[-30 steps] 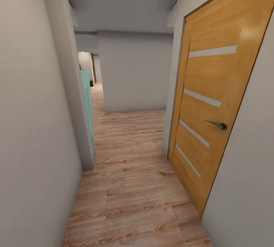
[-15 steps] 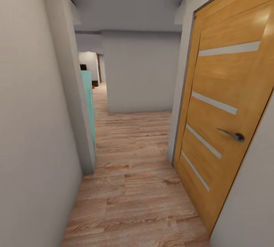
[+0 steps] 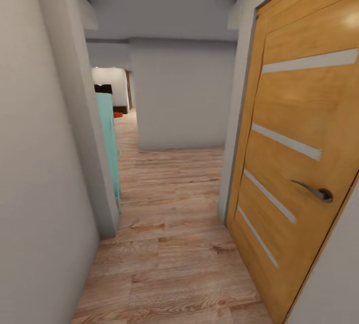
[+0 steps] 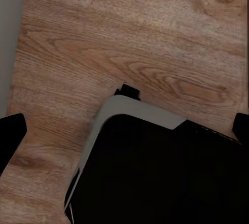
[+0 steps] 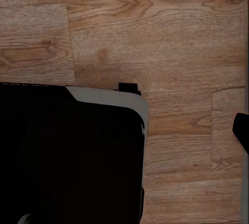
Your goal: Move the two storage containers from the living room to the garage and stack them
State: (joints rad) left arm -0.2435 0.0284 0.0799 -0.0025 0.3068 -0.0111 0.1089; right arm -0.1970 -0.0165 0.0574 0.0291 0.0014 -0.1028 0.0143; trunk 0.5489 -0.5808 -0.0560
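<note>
A narrow hallway ran ahead in the head view, its pale grey walls (image 3: 35,164) taking up the left side of the frame and a further grey wall (image 3: 179,94) closing the middle distance. Light wood-plank floor (image 3: 169,244) covered the lower centre and stretched away toward the upper left. An orange-brown wooden door (image 3: 299,154) with pale horizontal inlay strips filled the right side, standing shut in its grey frame, with a dark metal lever handle (image 3: 314,191) at the right edge. A turquoise panel (image 3: 108,144) stood on edge behind the left wall's corner, at centre left. Beyond it, through an opening in the upper left, lay a brighter room, where a small orange-red thing (image 3: 117,114) sat on the floor, too small to name for certain as a storage container. In each wrist view the robot's dark base with a light grey rim (image 4: 140,112) (image 5: 111,97) sat over the planks. Black finger tips showed at the edges, the left gripper (image 4: 124,130) spread wide apart; for the right gripper (image 5: 241,130) I could not tell.
</note>
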